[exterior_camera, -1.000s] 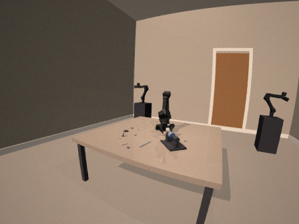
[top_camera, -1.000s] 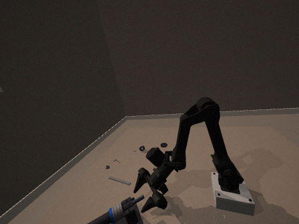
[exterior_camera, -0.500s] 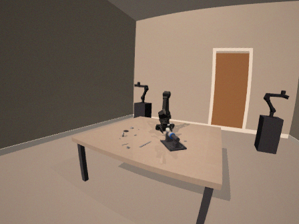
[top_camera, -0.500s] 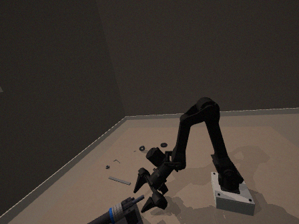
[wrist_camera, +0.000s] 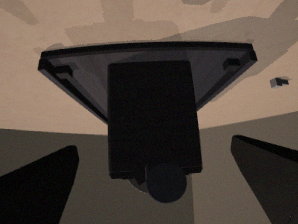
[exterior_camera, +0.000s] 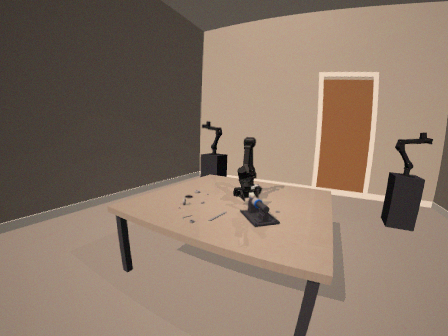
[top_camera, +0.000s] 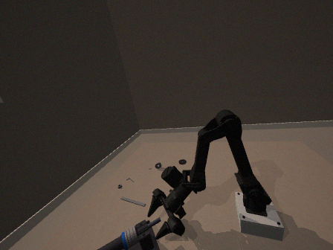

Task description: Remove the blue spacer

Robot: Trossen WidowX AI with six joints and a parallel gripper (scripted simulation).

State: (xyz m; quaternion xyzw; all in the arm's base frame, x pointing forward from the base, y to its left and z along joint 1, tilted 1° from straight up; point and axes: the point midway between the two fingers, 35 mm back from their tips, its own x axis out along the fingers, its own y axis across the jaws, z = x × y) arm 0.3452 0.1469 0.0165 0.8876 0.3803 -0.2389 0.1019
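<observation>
The shaft's round end (top_camera: 154, 222) (wrist_camera: 166, 184) sticks out of a dark block (top_camera: 142, 226) (wrist_camera: 152, 110) toward my gripper. The block stands on a dark base plate (exterior_camera: 270, 221) (wrist_camera: 145, 48). Behind it, pale spacers (top_camera: 130, 234) sit side by side in line with the shaft. The blue spacer (top_camera: 124, 240) (exterior_camera: 257, 203) sits between them and a thick dark cylinder (top_camera: 111, 245) (exterior_camera: 263, 207). My gripper (top_camera: 154, 226) (exterior_camera: 247, 196) (wrist_camera: 156, 149) is open and empty, its fingers spread on either side of the shaft end. Contact is not visible.
A flat grey bar (top_camera: 133, 202) (exterior_camera: 217, 216), a dark ring (top_camera: 158, 165), another dark ring (top_camera: 182, 161) and a small bent key (top_camera: 130, 179) lie on the table (exterior_camera: 295, 240). A small part (wrist_camera: 278, 82) lies beside the base plate. Two other arms stand on pedestals beyond the table.
</observation>
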